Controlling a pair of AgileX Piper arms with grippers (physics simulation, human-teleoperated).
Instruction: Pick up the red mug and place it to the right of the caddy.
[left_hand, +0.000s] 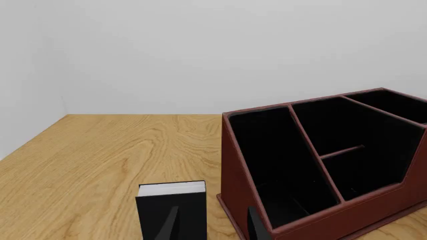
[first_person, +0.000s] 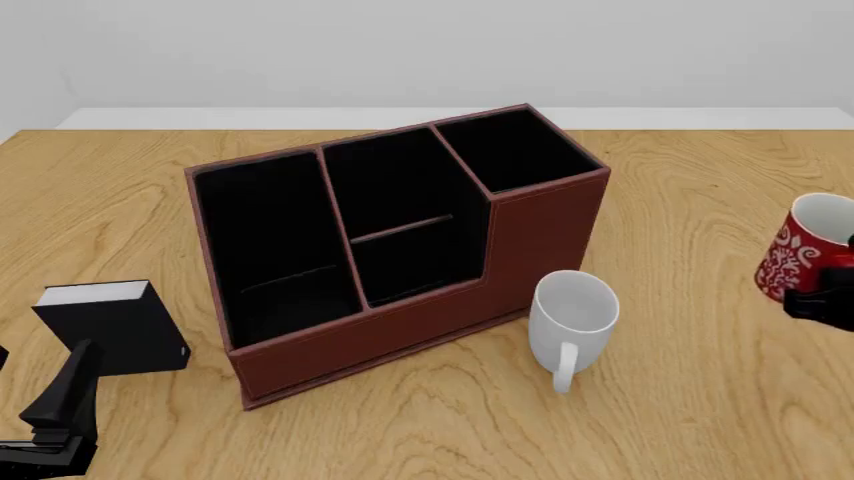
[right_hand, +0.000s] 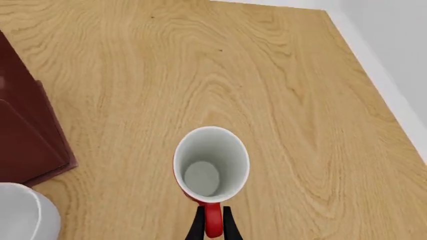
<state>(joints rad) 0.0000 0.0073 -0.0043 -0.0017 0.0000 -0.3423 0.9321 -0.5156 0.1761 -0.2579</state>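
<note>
The red mug (first_person: 798, 250), red with white markings and white inside, is at the far right of the front view, well to the right of the caddy (first_person: 534, 230). My right gripper (first_person: 821, 300) is shut on its red handle. From the right wrist view I look down into the red mug (right_hand: 211, 165), its handle pinched in the right gripper (right_hand: 212, 227), with a corner of the caddy (right_hand: 27, 140) off to one side. The left gripper (first_person: 60, 400) is open and empty by the table's front left. In the left wrist view, the left gripper (left_hand: 213, 227) faces the caddy (left_hand: 240, 200).
A plain white mug (first_person: 574, 310) stands in front of the caddy's right end, between caddy and red mug; its rim shows as the white mug (right_hand: 23, 215). A small black book-like box (first_person: 114, 335) stands left of the caddy, just ahead of the left gripper, the same box (left_hand: 172, 200).
</note>
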